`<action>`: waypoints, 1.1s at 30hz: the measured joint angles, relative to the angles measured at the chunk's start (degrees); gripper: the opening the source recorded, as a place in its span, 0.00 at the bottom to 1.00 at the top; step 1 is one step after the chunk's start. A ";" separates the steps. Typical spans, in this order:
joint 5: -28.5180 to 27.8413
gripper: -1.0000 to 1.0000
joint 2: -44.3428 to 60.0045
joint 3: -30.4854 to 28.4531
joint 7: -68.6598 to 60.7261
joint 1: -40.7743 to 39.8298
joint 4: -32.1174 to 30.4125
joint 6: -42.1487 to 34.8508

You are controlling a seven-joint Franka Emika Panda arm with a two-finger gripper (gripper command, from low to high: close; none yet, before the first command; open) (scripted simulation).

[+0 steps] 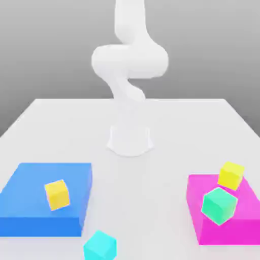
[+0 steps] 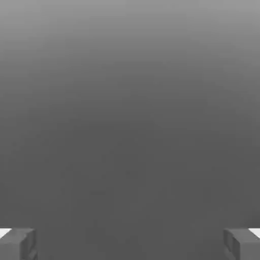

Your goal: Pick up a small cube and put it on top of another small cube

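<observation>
Reach is the step in hand: my fingers (image 2: pixel 130 244) stand wide, holding nothing. On the surface (image 1: pixel 130 203), a yellow cube (image 1: pixel 57 194) sits on the blue block (image 1: pixel 30 213); a cyan cube (image 1: pixel 100 245) lies just beside it. Next I must descend over one cube, judging from here.

You see the arm (image 1: pixel 129 61) run off the exterior view's top edge, the pink block (image 1: pixel 238 223) clipped at its right edge, the cyan cube (image 1: pixel 100 246) reaching its bottom edge, and the fingertips (image 2: pixel 18 244) of the wide-apart gripper (image 2: pixel 130 244) cut by the hand view's corners.
</observation>
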 joint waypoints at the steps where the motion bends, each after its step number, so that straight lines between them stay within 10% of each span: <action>1: 0.65 0.50 2.08 -1.36 -2.58 1.25 -0.20 0.65; 20: 16.08 0.50 38.98 -16.01 -50.84 13.11 -3.68 11.76; 33: 13.74 0.50 60.69 -14.58 -71.35 9.20 -5.73 23.11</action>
